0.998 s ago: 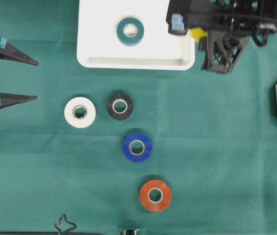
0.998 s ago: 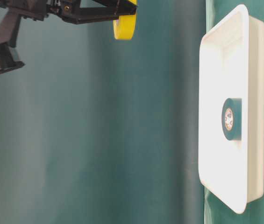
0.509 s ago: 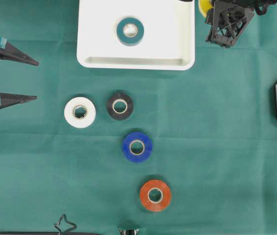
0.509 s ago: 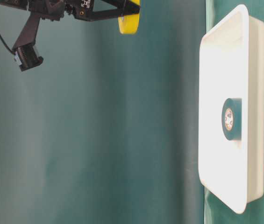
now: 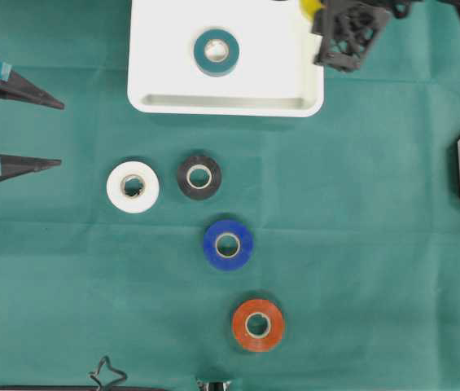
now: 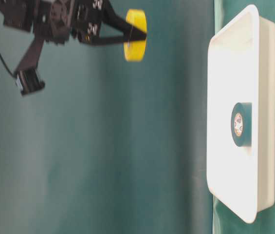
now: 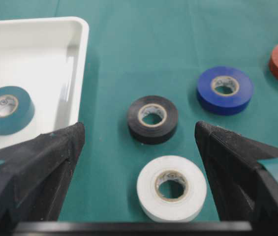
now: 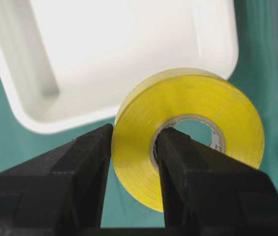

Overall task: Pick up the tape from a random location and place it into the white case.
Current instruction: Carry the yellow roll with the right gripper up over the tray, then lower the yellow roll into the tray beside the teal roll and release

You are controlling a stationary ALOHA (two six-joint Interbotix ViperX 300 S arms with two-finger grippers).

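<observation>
1. The left end effector (image 5: 18, 130) sits at the left edge of the table (image 5: 376, 244) with its jaws spread wide and nothing between them; in its wrist view the white roll (image 7: 171, 188) lies on the cloth between the two fingers, touching neither
2. On the green cloth lie four rolls, well apart from the case: the white roll, just beside it the black roll (image 5: 199, 176), then the blue roll (image 5: 228, 243) and the orange roll (image 5: 257, 325), stepping down toward the right
3. The white case (image 5: 164, 101) rests at the top middle, with a teal roll (image 5: 216, 51) lying flat inside it
4. The right end effector (image 8: 135, 147) is clamped on the yellow tape (image 8: 190, 132), one finger through its core and one outside the ring
5. The yellow tape hangs in the air over the case's right rim, clear of the tray in the table-level view
</observation>
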